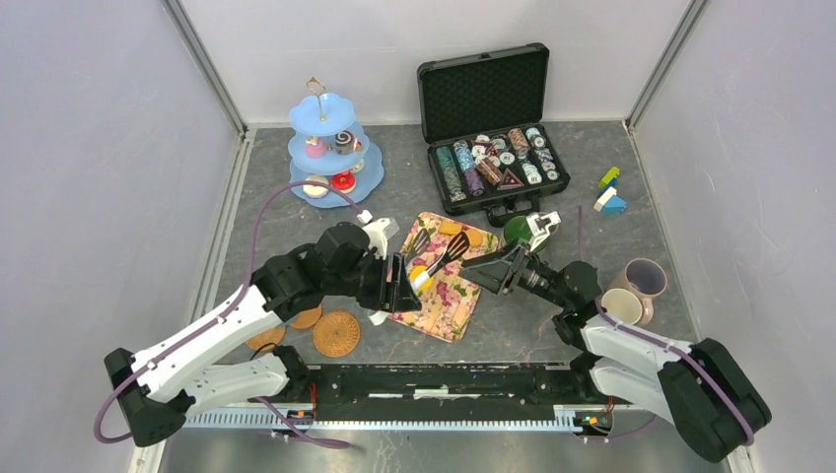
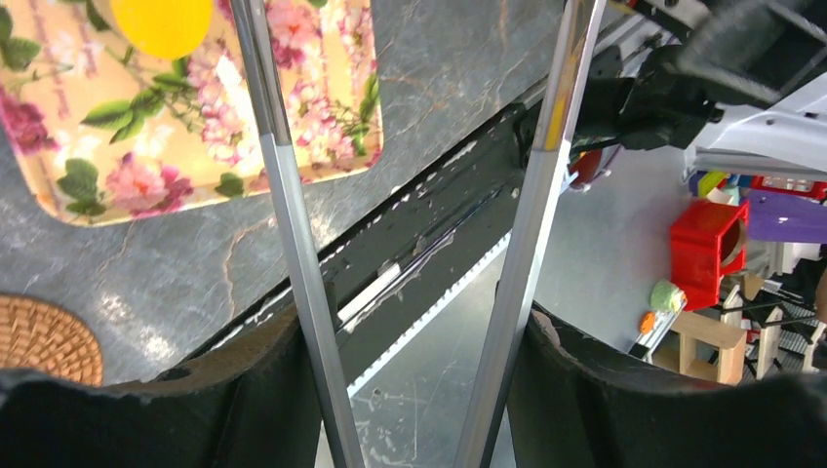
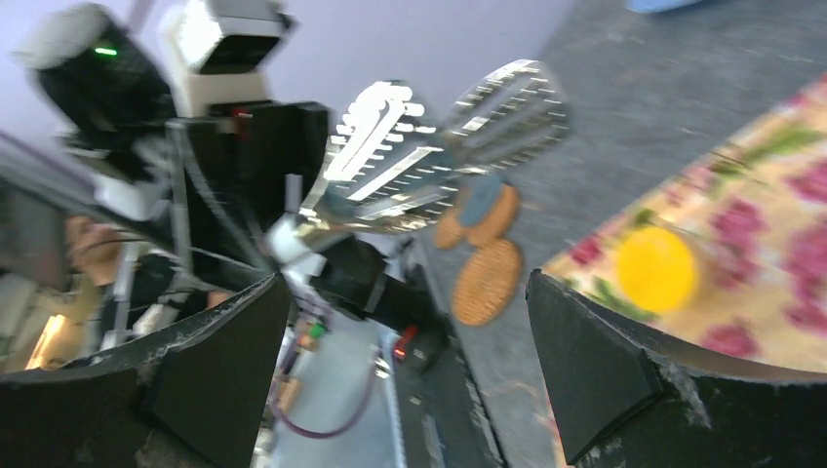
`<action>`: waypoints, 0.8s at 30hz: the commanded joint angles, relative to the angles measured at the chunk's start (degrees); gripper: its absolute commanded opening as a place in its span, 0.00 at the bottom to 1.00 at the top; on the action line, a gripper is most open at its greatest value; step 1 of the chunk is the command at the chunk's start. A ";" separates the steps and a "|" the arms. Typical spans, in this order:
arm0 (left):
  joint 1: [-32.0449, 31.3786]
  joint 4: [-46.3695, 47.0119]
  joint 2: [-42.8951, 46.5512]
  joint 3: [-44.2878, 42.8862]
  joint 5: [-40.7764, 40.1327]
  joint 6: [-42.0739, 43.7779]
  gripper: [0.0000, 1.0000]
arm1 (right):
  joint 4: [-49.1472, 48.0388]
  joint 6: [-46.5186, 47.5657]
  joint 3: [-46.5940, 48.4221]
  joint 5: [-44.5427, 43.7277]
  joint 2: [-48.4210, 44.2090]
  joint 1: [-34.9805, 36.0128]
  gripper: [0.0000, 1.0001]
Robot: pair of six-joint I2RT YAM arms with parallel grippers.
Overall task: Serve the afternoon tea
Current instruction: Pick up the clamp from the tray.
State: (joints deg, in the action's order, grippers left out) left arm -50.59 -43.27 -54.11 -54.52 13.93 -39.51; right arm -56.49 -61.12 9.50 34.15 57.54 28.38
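Observation:
My left gripper (image 1: 402, 286) is shut on a pair of metal tongs (image 1: 439, 254), whose two steel arms (image 2: 293, 244) run up between my fingers (image 2: 624, 400) in the left wrist view. The slotted tong heads (image 3: 439, 146) hang over the floral tray (image 1: 455, 301). A yellow biscuit (image 1: 419, 274) (image 2: 161, 21) (image 3: 655, 268) lies on the tray just below them, with orange biscuits (image 1: 461, 233) at the tray's far end. My right gripper (image 1: 480, 273) (image 3: 408, 292) stands open and empty over the tray's right edge, facing the tongs.
A blue tiered stand (image 1: 330, 148) with small cakes is at the back left. An open case of poker chips (image 1: 488, 128) is behind the tray, with a green mug (image 1: 516, 232) beside it. Two mugs (image 1: 636, 286) sit right, woven coasters (image 1: 336, 333) left, blocks (image 1: 611, 192) far right.

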 commanded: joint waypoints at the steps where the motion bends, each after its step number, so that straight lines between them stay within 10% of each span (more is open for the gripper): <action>1: -0.04 10.07 -0.12 0.67 3.25 -2.86 0.38 | -26.11 -13.21 0.30 -5.27 4.47 4.09 0.97; 12: -0.04 25.94 -1.41 5.81 7.43 -8.65 0.37 | -30.64 -14.99 5.76 -9.84 11.93 10.07 0.66; 24: -0.04 32.58 -1.83 8.47 7.67 -11.23 0.49 | -41.49 -20.10 6.05 -11.66 20.71 10.37 0.00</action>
State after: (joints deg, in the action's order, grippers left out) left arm -50.43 -17.85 -56.55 -46.02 20.05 -47.75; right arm -85.06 -80.82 14.09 23.70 75.16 38.46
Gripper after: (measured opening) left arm 0.646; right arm 0.063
